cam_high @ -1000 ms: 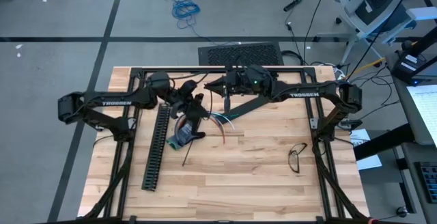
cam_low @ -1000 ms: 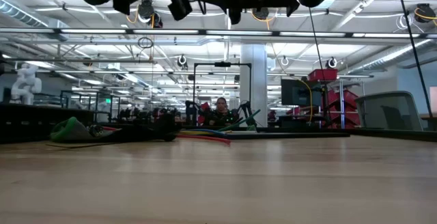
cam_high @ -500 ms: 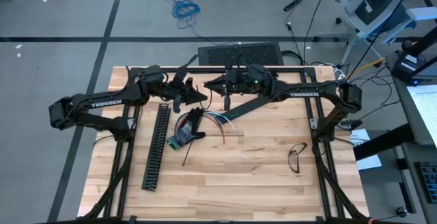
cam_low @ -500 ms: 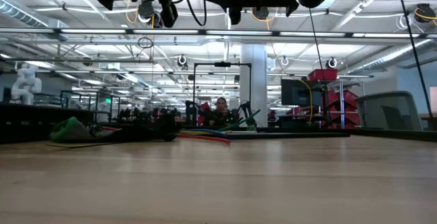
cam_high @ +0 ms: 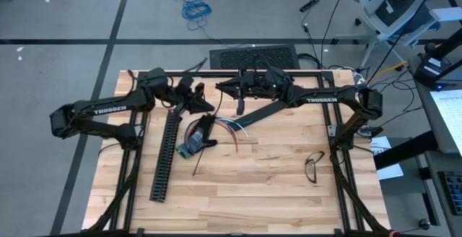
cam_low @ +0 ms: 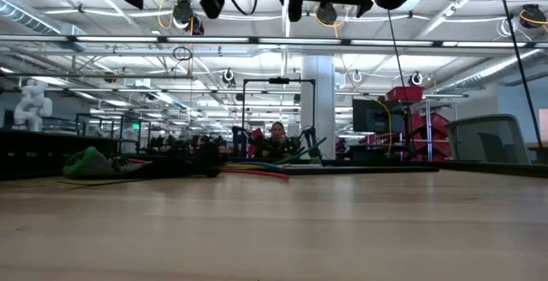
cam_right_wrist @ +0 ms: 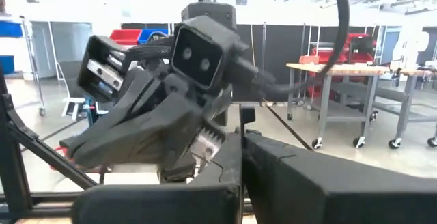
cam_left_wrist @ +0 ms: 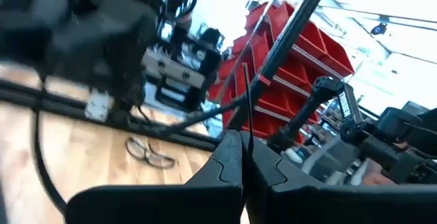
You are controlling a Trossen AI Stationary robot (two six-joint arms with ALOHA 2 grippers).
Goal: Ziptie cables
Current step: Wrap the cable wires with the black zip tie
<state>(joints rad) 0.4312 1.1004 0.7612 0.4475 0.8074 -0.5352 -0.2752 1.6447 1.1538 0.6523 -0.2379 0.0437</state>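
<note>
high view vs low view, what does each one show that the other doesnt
Only the high view: the eyeglasses. Only the low view: a person far behind the table. Both: the black slotted channel, the cables lying on the table, and the left arm and right gripper up above it.

A: What is the left gripper (cam_left_wrist: 244,157) doing?
B: Fingers pressed together on a thin black strip (cam_left_wrist: 248,108) pointing to twelve o'clock.
A: Anything around it?
B: Eyeglasses (cam_left_wrist: 149,154) on the wooden table (cam_left_wrist: 82,159) at eight o'clock, red bins (cam_left_wrist: 290,63) at one.
</note>
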